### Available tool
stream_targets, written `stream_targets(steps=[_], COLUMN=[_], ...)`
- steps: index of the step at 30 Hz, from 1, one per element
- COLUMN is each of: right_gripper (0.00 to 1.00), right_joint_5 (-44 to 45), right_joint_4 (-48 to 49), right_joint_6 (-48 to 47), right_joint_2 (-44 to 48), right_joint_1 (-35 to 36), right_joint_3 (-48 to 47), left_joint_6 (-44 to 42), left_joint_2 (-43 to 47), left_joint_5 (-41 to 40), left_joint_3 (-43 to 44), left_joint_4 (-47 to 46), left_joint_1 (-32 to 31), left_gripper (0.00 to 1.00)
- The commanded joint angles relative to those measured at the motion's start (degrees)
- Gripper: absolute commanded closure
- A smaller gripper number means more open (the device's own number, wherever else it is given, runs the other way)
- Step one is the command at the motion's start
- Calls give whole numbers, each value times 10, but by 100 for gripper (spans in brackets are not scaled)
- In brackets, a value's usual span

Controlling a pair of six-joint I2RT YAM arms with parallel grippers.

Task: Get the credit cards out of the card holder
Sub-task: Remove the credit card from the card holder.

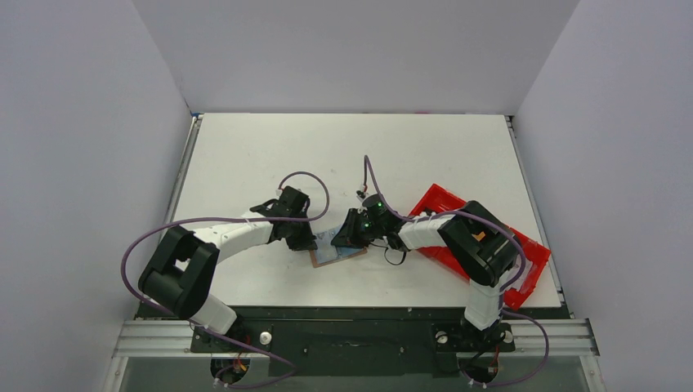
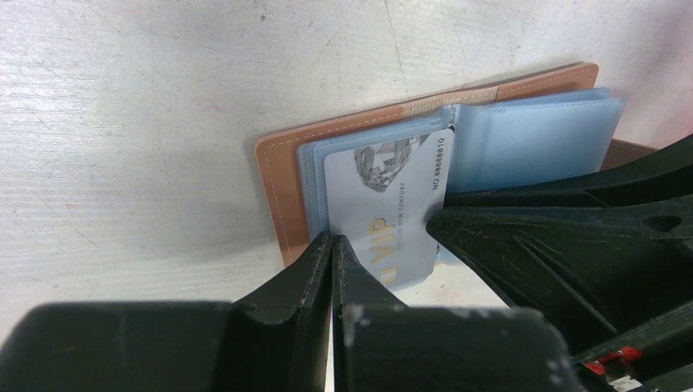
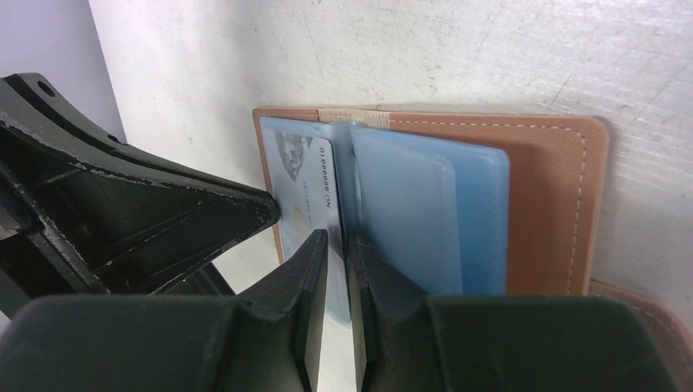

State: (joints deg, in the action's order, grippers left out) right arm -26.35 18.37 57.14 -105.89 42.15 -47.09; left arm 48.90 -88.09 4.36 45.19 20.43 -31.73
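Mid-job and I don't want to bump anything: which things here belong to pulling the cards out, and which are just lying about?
In the job:
card holder, lying open
card in its sleeve
left gripper
right gripper

Lying about:
tray, red, off to the right

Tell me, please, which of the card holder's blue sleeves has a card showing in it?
The blue sleeve nearest the left pincer: a white VIP card with a diamond print shows in it. The other sleeves look plain blue.
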Motion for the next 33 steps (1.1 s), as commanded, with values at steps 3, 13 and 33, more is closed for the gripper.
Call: stream_targets(steps=[3,13,33], right_gripper=[88,92,100], right_joint_5=[-39,-36,19], right_joint_4=[72,74,47], right_joint_6=[22,24,-2], right_joint_2=[5,1,37], right_joint_1=[21,28,15], right_joint_3=[-4,-6,33], left_joint_6=[-6,-7,-22], left_joint_2=[-38,-45,-41], left_joint_5=[-27,-31,-69], left_joint_3=[-10,-8,-23], left_joint_4=[18,21,46], left_joint_1=[-10,-13,1], left_gripper=[100,100,100])
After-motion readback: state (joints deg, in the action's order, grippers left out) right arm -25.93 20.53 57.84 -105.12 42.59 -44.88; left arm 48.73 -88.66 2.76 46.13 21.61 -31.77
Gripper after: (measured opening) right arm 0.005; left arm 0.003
